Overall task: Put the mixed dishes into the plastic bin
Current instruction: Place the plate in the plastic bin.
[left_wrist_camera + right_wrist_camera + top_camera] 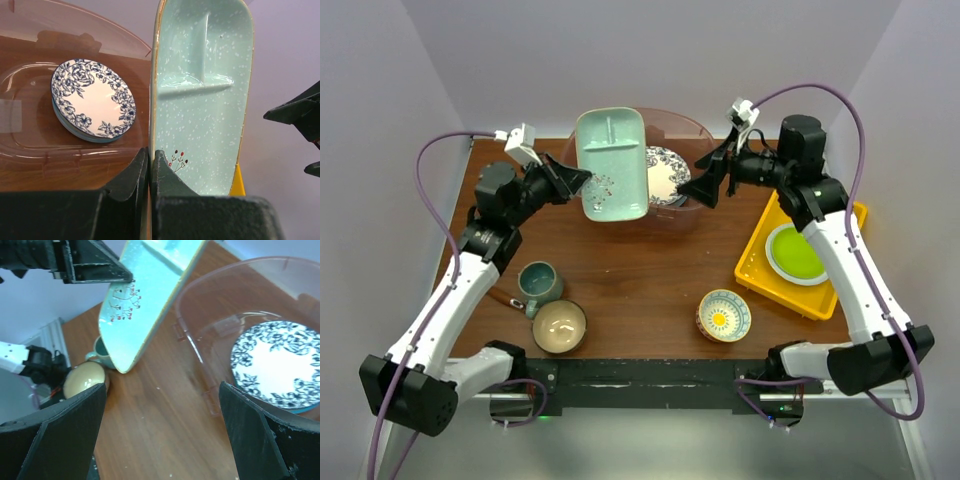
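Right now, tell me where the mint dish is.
Top view, far centre: the mint dish is in the air, pinched by the left fingers at the left side of the bin, with the blue plate inside it just to its right.

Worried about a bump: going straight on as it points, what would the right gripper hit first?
Likely the mint dish.
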`<state>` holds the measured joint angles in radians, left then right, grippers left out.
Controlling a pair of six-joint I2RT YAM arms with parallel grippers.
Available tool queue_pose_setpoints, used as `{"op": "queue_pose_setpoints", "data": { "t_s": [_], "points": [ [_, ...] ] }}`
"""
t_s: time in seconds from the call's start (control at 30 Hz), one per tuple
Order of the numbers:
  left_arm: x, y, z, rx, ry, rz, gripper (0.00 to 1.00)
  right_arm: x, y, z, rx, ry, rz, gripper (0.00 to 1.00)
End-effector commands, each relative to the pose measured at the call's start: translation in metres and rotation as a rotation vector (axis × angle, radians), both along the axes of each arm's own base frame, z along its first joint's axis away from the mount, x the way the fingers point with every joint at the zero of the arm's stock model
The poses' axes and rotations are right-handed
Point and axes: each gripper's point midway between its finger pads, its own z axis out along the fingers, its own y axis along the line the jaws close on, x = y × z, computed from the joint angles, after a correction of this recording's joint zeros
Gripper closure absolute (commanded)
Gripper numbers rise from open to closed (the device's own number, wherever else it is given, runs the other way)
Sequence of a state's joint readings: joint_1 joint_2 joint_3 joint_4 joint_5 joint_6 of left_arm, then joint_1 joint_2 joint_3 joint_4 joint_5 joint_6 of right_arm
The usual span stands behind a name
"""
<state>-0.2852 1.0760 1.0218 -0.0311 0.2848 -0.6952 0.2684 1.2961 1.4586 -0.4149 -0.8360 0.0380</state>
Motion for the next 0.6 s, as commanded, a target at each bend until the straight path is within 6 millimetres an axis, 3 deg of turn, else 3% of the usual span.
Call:
{"op": "queue_pose_setpoints", "data": {
  "t_s": [0.0, 0.57],
  "points": [
    [-0.002, -0.006, 0.070, -0.086, -0.234, 0.005, 1.00, -0.013, 0.011, 0.015, 0.090, -0.001, 0.099, 0.02],
    [0.000, -0.036, 0.060, -0.102, -0.208, -0.016, 1.00, 0.000, 0.012, -0.007, 0.128, 0.069, 0.039, 0.02]
  ]
}}
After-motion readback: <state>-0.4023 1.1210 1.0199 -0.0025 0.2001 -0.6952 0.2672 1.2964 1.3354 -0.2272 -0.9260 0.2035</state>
